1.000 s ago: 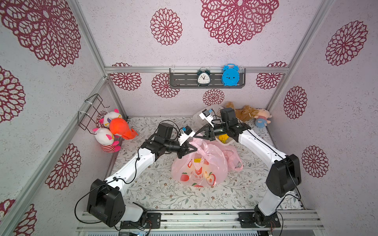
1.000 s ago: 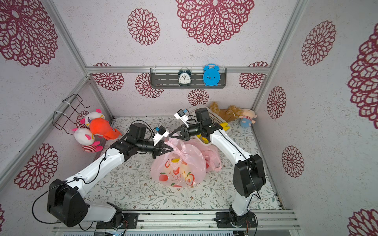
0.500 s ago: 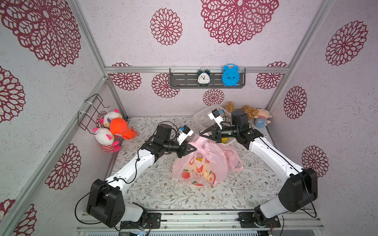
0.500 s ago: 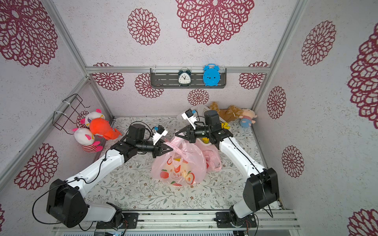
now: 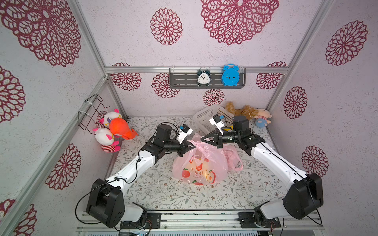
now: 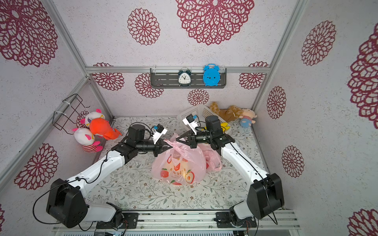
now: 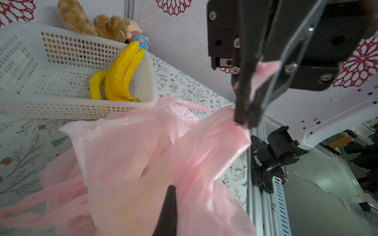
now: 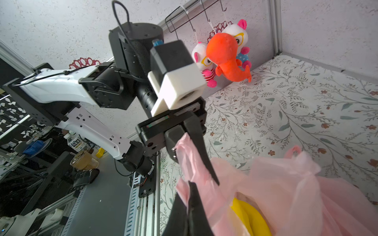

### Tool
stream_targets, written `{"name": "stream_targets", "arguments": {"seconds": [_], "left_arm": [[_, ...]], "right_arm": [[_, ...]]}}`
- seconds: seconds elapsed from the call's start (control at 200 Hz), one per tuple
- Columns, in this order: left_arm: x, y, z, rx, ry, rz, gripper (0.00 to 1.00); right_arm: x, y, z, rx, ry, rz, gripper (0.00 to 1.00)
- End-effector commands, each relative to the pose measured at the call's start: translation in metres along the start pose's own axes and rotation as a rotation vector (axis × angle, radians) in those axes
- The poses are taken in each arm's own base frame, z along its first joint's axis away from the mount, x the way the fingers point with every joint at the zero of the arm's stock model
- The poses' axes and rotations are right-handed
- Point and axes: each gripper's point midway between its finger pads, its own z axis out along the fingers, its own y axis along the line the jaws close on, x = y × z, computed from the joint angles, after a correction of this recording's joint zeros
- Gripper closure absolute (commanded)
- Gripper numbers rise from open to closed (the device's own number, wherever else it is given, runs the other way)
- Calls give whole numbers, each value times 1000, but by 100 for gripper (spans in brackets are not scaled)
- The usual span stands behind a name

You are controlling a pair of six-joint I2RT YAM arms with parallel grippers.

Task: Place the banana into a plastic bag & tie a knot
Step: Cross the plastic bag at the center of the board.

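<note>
1. The left gripper (image 8: 196, 161) has its jaws pressed together on the left handle (image 8: 184, 155), a twisted strip of pink film from the plastic bag (image 5: 200, 165). The right wrist view shows the film bunching out behind the fingers.
2. The right gripper (image 7: 247, 116) is clamped just as tightly on the right handle (image 7: 221, 124). A tuft of pink shows above the pinch in the left wrist view.
3. In both top views the two sets of tips face each other across the bag's mouth, near but apart. The right one sits slightly farther toward the back wall. The stretched handles form a short line running from the robot's left to its right.
4. The bag's body lies below the fingers and toward the robot's base. The banana (image 8: 249, 216) shows yellow through the film low inside it, so the placing looks done. I cannot tell whether the bag rests fully on the table (image 5: 163, 190) or hangs partly from the handles.
5. The knot turns on that line: I judge the handles must cross, one gripper passing over the other. Neither arm is clearly nearer the bag.
6. Farther out, a white basket (image 7: 61, 106) behind the bag holds spare bananas (image 7: 118, 77). A second pink bag (image 5: 233, 159) lies against the first on the robot's right.
</note>
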Motion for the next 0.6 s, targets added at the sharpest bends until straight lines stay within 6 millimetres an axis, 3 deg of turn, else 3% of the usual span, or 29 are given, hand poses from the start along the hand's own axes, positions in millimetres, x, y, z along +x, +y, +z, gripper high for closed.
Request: {"name": "stream_targets", "arguments": {"seconds": [0.0,0.075,0.16,0.345,0.48,0.59], "left_arm": [[-7,18,-7,-164,-72,68,100],[-8,17,-8,-204,-94,132,100],[-7,9,-8,-190,-115,189,100],[0,-4,-11,-137,-111,227,100],[7,-10,-11,-107,-103,232,100],[7,-15,-13,-87,-115,239,100]], "right_arm": [[3,36,-2,-62,16,-67,94],[16,42,1,-77,59,-64,85],[16,42,-2,-63,68,-52,78],[-25,44,-24,43,-32,-63,49],[-59,21,-53,207,-165,-30,32],[-68,-11,-67,307,-216,46,26]]}}
